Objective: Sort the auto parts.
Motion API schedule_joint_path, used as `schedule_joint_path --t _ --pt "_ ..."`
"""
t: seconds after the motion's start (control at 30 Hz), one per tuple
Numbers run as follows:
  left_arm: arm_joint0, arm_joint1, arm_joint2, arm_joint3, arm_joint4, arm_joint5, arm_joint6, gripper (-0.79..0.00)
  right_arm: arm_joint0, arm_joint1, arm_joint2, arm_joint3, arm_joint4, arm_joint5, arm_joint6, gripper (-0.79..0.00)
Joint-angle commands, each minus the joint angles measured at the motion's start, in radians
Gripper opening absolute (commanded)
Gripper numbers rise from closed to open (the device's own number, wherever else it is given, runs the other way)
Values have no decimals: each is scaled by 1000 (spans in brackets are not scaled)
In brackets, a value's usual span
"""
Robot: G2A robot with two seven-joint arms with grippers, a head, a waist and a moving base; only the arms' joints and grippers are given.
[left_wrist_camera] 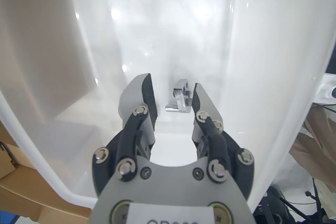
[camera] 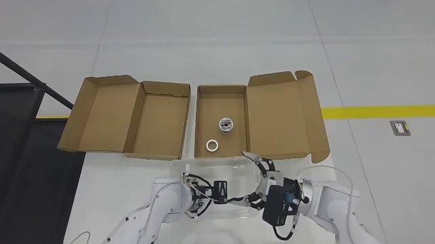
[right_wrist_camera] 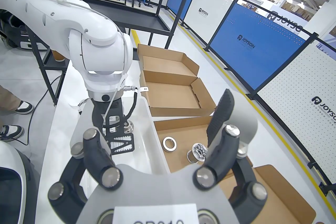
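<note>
Left gripper (left_wrist_camera: 172,92): in the lower centre of the left wrist view, lowered into the bin. The fingers are spread apart and grip nothing. The opening faces the bracket, so this is judged a pre-grasp pose.
Metal bracket (left_wrist_camera: 181,100): a small bright part on the bin floor, just beyond the fingertips and nearer one finger. Whether it touches that finger cannot be told.
Bin (left_wrist_camera: 262,51): a white translucent tub on the surface (camera: 115,183), in the lower centre of the top view. Its high walls leave the fingers a narrow approach from above.
Right gripper (camera: 257,179): lower right of centre in the top view, at the bin's right-hand end. The fingers are wide apart and carry nothing. It is probably held there to leave the bin free for the other arm.
Carton with parts (camera: 221,101): centre of the top view, just beyond the bin. Its lid is folded out to the right of the frame, which gives open access from above. It holds a ring (camera: 212,146) and a round metal part (camera: 225,124), lying apart from each other.
Second carton (camera: 160,118): left of centre and beside the first carton, with its lid folded out to the left. It is judged to be the place for a different kind of part.
Step in hand: closing on the bracket. The grasp is not yet made.
</note>
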Motion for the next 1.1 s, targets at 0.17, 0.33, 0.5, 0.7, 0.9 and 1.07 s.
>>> schedule_joint_path --t 0.17,0.33,0.5,0.7,0.9,1.07 --pt "-23 16 38 19 -36 15 -14 -468 0 0 0 0 0 0 0 0" --pt "-43 26 67 31 -64 24 -24 -486 0 0 0 0 0 0 0 0" --pt "-63 34 94 40 -90 38 -38 -496 0 0 0 0 0 0 0 0" --pt "-89 42 125 50 -126 54 -54 -499 0 0 0 0 0 0 0 0" --pt "-110 49 150 62 -151 63 -62 -529 0 0 0 0 0 0 0 0" --pt "-126 54 171 70 -171 69 -69 -656 0 0 0 0 0 0 0 0"
